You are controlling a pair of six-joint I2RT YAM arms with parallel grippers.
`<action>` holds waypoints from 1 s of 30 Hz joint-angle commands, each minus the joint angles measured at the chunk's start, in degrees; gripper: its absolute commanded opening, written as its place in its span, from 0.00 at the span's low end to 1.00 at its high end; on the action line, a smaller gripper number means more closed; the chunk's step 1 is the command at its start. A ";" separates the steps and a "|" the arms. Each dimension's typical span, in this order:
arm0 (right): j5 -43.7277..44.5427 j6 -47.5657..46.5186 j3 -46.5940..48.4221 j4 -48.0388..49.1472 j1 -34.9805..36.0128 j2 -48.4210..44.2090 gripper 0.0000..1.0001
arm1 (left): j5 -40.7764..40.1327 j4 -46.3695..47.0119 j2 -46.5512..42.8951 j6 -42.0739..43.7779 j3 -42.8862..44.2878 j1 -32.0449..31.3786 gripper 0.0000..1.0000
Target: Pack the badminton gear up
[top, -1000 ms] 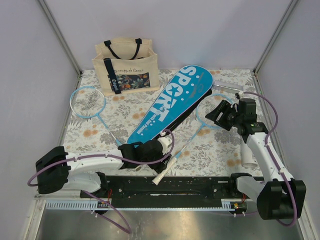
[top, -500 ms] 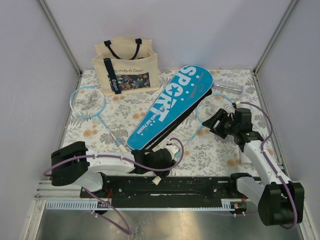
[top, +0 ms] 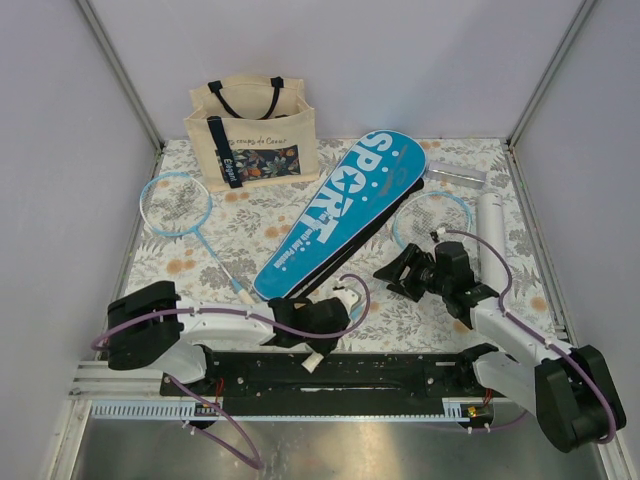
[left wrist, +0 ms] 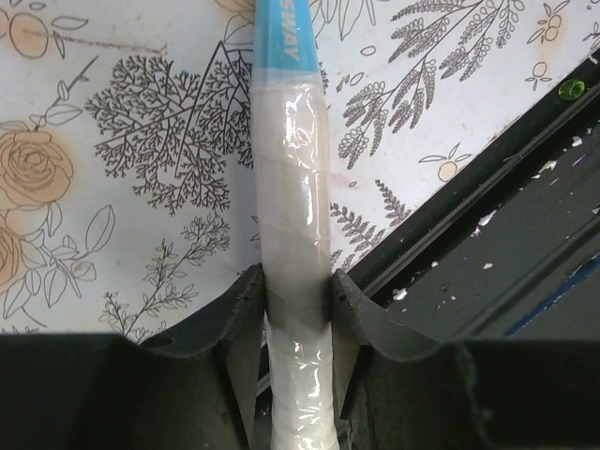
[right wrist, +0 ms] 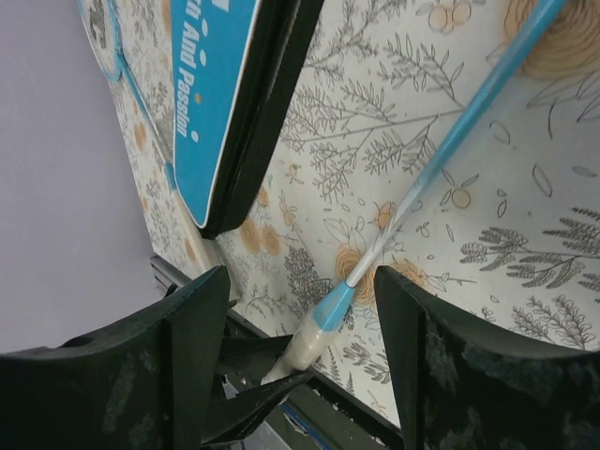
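A racket with a light-blue head lies right of the blue SPORT case. Its white handle reaches the black base rail. My left gripper is shut on that handle, both fingers pressed against it. My right gripper is open above the same racket's shaft, which runs between its fingers without touching; the case edge shows beyond. A second racket lies at the left. The white tube lies at the right.
A beige tote with black straps stands at the back left. A clear flat packet lies at the back right. The black base rail runs along the near edge under the handle's end.
My right arm has swung down and left from the racket head to over the shaft, uncovering the tube. My left gripper moved down onto the handle, then closed on it.
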 commanded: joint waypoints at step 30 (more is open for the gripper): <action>12.03 18.37 -10.64 30.33 12.70 6.38 0.05 | 5.86 0.55 -14.22 -9.08 1.56 3.93 0.25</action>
